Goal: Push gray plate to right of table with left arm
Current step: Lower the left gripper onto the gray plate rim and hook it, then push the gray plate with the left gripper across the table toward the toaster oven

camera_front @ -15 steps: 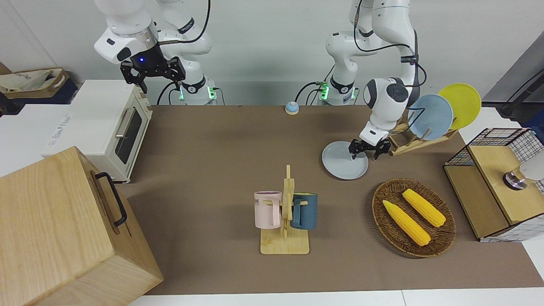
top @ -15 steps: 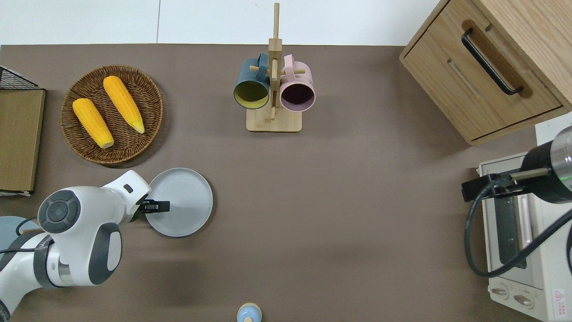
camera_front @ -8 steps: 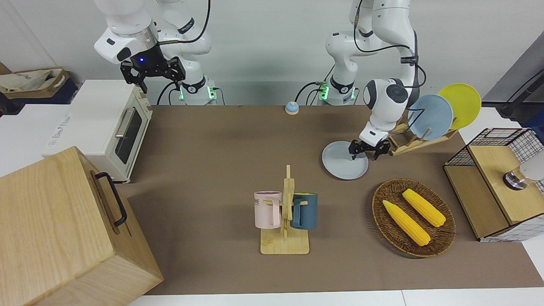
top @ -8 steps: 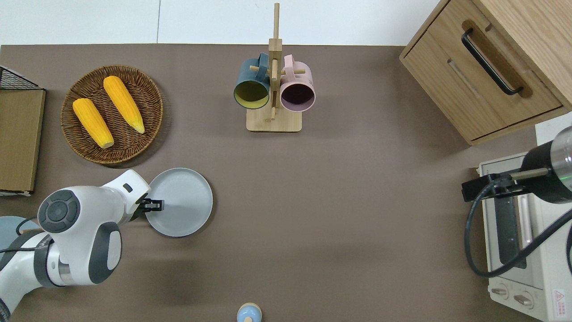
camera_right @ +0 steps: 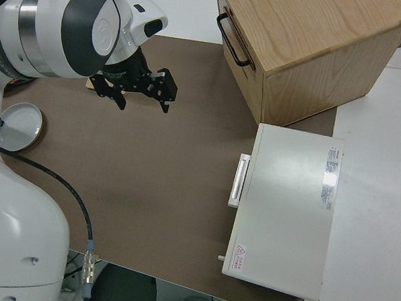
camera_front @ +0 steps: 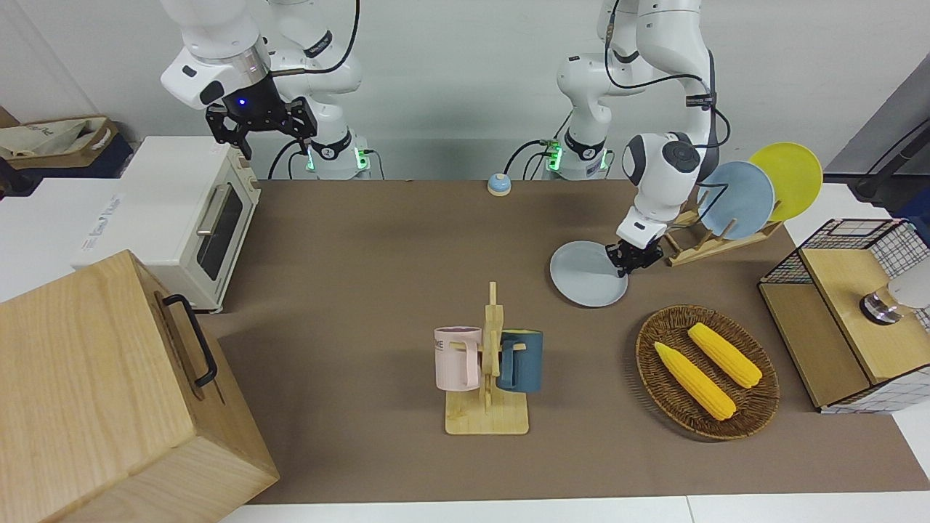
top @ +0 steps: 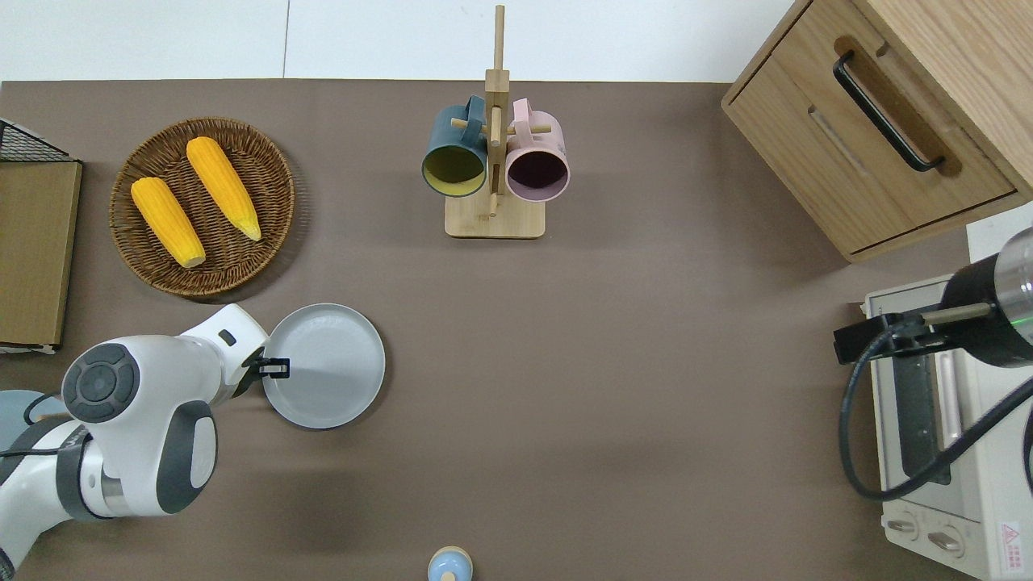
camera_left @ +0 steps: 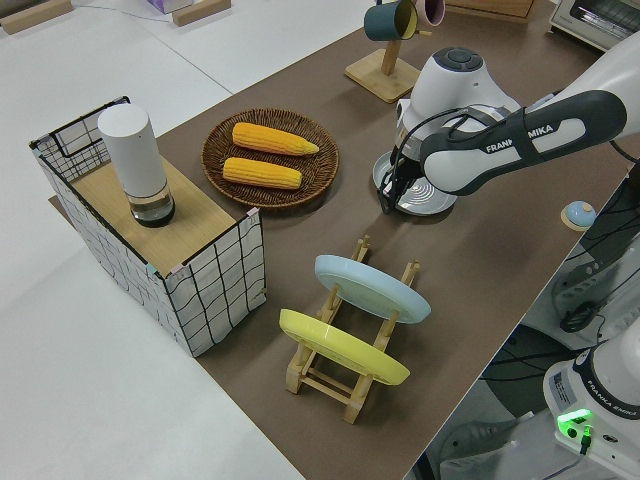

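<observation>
Gray plate (top: 327, 365): flat on the table (top: 613, 387), near the left arm's end, nearer the robots than the corn basket (top: 202, 206).
Left gripper (top: 276, 369): at the plate's rim on the left arm's side, fingers drawn close together, holding the rim.
Views: only the front view shows the sky-blue plate (camera_left: 372, 288) and yellow plate (camera_left: 343, 347) full-face in their rack.
Change: the fingers, spread a second ago, have narrowed and pulled back toward the rim.
Right gripper (camera_front: 261, 127): parked, jaws apart.
Count: three plates, two corn cobs, two mugs.
</observation>
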{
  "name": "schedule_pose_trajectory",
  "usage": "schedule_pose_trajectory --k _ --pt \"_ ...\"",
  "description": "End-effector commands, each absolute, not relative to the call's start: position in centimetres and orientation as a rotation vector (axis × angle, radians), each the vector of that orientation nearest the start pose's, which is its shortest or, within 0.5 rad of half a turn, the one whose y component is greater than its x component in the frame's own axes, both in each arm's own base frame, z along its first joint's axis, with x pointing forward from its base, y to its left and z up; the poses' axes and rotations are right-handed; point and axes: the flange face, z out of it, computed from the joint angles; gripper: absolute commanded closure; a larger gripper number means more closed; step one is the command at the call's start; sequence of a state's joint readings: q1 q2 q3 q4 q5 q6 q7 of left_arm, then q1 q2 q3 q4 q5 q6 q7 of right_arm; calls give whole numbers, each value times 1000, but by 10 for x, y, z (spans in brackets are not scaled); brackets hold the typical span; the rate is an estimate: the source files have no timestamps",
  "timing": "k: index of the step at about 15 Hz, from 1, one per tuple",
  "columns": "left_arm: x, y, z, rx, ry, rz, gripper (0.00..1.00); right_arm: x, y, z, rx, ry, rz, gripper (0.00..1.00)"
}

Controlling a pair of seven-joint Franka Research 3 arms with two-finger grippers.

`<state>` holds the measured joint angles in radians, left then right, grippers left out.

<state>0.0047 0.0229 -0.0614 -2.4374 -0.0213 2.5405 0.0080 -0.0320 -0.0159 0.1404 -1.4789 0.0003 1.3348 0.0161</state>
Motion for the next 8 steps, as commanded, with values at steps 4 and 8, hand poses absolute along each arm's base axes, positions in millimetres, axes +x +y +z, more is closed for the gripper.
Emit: schedule_pose_trajectory --k 4,8 --pt "488 -31 291 -3158 65 -115 1000 518 57 660 -3139 -124 208 17" --pt "488 -52 291 -3163 17 -116 1000 518 56 660 -3139 -121 208 17"
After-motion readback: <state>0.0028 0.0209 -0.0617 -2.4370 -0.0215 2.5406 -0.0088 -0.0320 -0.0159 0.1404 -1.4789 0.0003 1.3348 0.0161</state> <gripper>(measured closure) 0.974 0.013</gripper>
